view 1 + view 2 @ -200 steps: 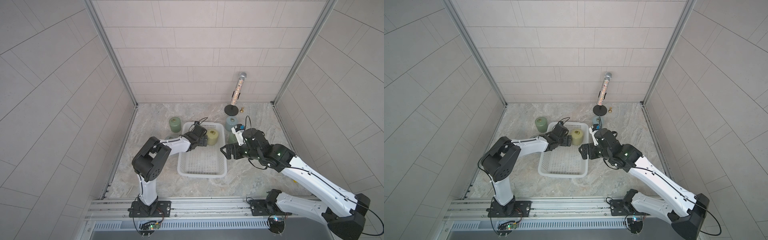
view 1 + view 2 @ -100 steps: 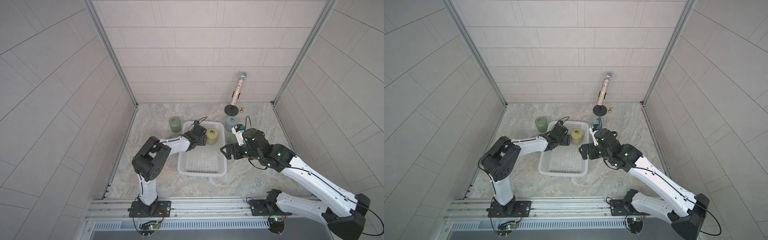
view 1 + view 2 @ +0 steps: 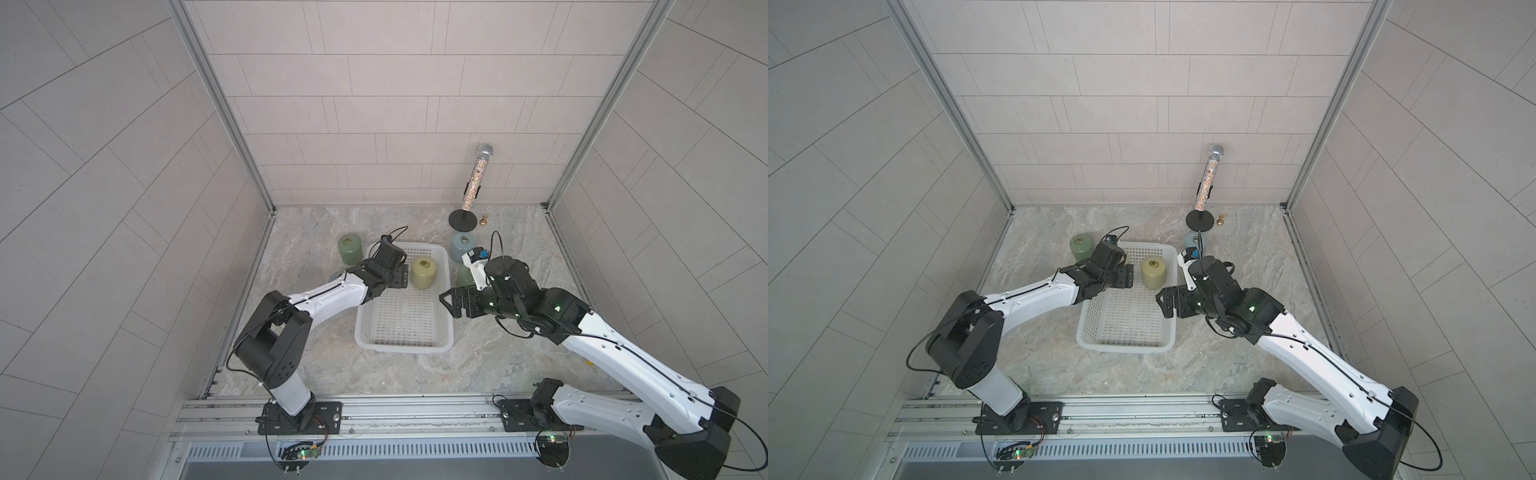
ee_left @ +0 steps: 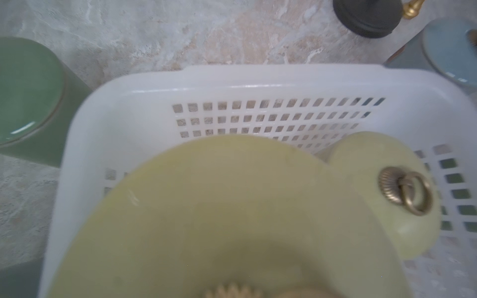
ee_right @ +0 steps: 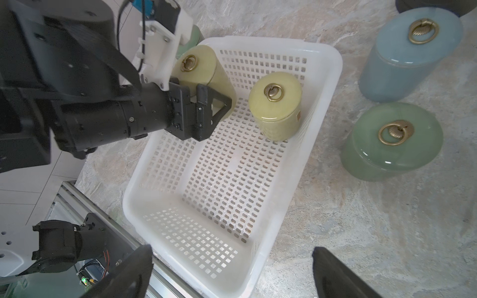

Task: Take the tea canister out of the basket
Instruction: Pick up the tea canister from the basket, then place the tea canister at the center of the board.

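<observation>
Marble worktop [image 3: 478, 353] is carrying one white basket [image 3: 403, 348]. Left jaws are clamping a tilted yellow canister [image 5: 204, 64] at the basket's far left corner; right jaws are hanging wide apart, empty. Second yellow canister [image 3: 423, 272] is standing inside; two green canisters [image 3: 349, 249] [image 5: 392, 144], two blue canisters [image 3: 462, 245] outside.

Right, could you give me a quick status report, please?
Left gripper shut on a yellow canister, tilted, inside the basket. Right gripper open, by the basket. Second canister upright close alongside.
</observation>
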Motion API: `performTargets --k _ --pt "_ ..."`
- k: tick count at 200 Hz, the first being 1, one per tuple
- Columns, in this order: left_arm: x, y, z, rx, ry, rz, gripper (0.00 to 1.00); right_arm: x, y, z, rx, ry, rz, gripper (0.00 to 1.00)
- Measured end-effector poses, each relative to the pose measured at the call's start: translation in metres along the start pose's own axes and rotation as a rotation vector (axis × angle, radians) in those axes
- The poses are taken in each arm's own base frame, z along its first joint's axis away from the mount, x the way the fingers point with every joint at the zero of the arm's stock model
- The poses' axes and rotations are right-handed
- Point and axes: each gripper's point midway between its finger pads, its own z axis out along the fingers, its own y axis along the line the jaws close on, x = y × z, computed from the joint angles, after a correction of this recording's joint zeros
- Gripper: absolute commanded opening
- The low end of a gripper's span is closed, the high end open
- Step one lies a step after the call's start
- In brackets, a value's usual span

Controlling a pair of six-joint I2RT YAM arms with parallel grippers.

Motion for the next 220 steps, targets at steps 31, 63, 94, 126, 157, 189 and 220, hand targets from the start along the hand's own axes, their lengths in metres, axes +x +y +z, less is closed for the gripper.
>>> performTargets --k 31,63,94,126,157,189,220 --pt "-0.015 0.004 -0.034 0.011 -0.041 -0.023 0.84 0.0 0.002 0.004 -0.01 0.005 -0.012 1.0" --pt "-0.026 0.016 -0.074 0.0 -0.091 -0.047 0.84 0.001 0.007 0.012 -0.027 0.024 -0.025 1.0" --pt "-0.019 0.038 -0.112 -0.028 -0.14 -0.063 0.84 0.005 0.017 0.024 -0.051 0.05 -0.052 1.0" --pt "0.001 0.066 -0.144 -0.07 -0.178 -0.087 0.85 0.009 0.029 0.036 -0.08 0.079 -0.076 1.0" --pt "0.026 0.091 -0.16 -0.117 -0.187 -0.111 0.85 0.005 0.045 0.043 -0.117 0.085 -0.098 1.0" --pt "0.063 0.111 -0.158 -0.157 -0.155 -0.14 0.85 0.0 0.057 0.045 -0.142 0.084 -0.117 1.0" --pt "0.099 0.124 -0.145 -0.181 -0.108 -0.169 0.85 0.0 0.06 0.048 -0.147 0.092 -0.13 1.0"
